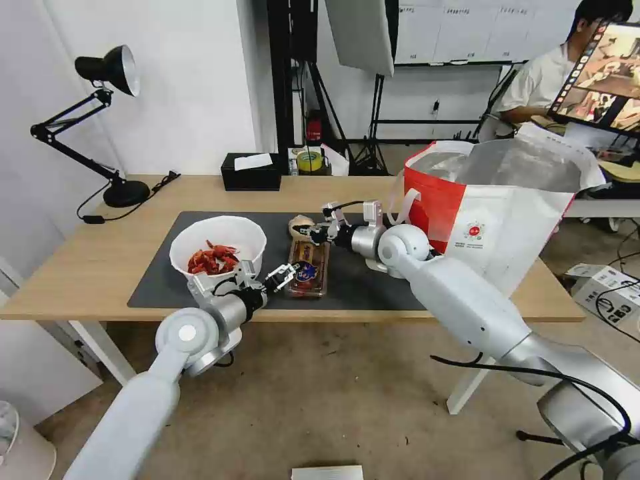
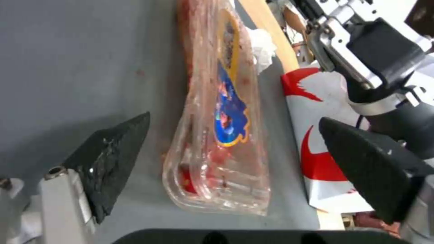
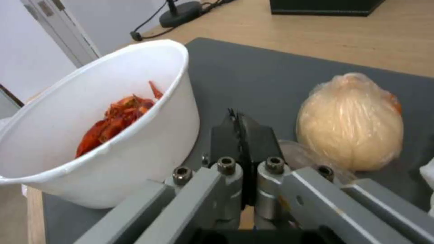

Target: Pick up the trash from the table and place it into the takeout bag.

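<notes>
A clear clamshell tray (image 1: 308, 268) with red bits lies on the dark mat (image 1: 157, 283) of the table (image 1: 93, 257). My left gripper (image 1: 283, 274) is open at the tray's near end. In the left wrist view the tray (image 2: 217, 118) lies between the spread fingers (image 2: 113, 159) of the gripper (image 2: 234, 118). My right gripper (image 1: 313, 233) is shut with nothing in it, just beside the beige wrapped ball (image 1: 300, 225). The right wrist view has the closed gripper (image 3: 237, 125) between the white bowl (image 3: 90, 135) of crayfish shells and the ball (image 3: 350, 122). The takeout bag (image 1: 493, 207) stands open on the right.
The bowl (image 1: 217, 248) sits on the mat left of the tray. A crumpled tissue (image 2: 264, 47) lies beyond the tray. A black tissue box (image 1: 251, 172) and a desk lamp (image 1: 110, 127) stand at the table's back. A person sits behind the bag.
</notes>
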{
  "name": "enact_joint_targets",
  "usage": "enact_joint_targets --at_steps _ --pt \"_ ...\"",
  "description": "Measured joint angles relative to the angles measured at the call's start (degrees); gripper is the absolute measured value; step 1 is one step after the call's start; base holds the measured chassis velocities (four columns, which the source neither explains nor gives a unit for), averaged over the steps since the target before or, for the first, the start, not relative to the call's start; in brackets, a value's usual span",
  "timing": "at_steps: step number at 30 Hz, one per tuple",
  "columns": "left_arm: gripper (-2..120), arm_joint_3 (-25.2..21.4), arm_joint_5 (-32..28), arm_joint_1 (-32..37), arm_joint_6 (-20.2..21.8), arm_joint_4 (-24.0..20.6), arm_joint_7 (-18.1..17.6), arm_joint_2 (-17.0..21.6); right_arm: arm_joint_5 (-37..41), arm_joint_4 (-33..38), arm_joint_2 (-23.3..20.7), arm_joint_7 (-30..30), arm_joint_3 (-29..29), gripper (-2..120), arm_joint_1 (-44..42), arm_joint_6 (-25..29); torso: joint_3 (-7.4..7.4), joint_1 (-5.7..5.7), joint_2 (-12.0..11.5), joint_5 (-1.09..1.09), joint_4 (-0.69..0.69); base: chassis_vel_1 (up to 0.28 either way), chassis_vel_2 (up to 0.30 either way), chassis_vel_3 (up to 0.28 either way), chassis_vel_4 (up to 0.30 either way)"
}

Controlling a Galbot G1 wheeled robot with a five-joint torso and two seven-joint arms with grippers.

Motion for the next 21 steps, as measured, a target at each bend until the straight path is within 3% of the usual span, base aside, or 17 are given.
enact_joint_targets --at_steps 21 --pt "100 0.5 0.0 -1.1 -0.3 1.6 -0.3 -1.6 -1.8 -2.4 0.7 -0.3 -1.0 0 -0.8 -0.7 0.00 0.00 0.0 0.00 0.00 0.000 0.000 0.000 0.000"
